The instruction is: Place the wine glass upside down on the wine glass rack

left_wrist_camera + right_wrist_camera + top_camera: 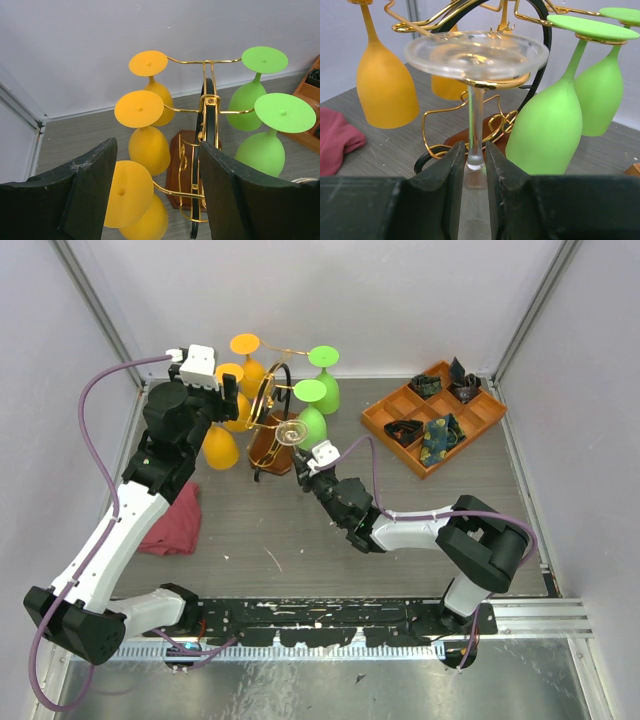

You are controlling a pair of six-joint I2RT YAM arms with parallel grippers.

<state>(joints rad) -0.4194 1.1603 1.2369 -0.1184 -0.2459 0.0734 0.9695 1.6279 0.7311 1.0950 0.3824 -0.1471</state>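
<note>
**Operator:** Closest to my right wrist lens are the two dark fingers (452,170) of the right gripper (475,162). They are opening around the stem of the clear wine glass (476,52), low down where it meets the bowl.

**Spotter:** Why so low?

**Operator:** It leaves the upper stem bare to slide between the gold wires. The glass is inverted, foot on top and bowl under my fingers. The foot sits at the near arm of the wine glass rack (268,398), and a gold wire curves right under its rim. It looks seated, but I can't tell whether the wire bears the weight.

**Spotter:** And your left side?

**Operator:** The left gripper (157,185) is spread wide and holding nothing. It hangs by the far left of the rack, beside the orange glasses (148,145). From there its camera looks along the arms, which helps me more than its grip would.

**Spotter:** Neighbours?

**Operator:** The green glasses (547,130) hang just beside my stem on the right, and an orange one is on the left. That tight slot is why I keep the stem upright.

**Spotter:** Next?

**Operator:** I judge the job nearly done. I'd keep opening the right fingers gently, watching for the foot to tip off the wire.
</note>
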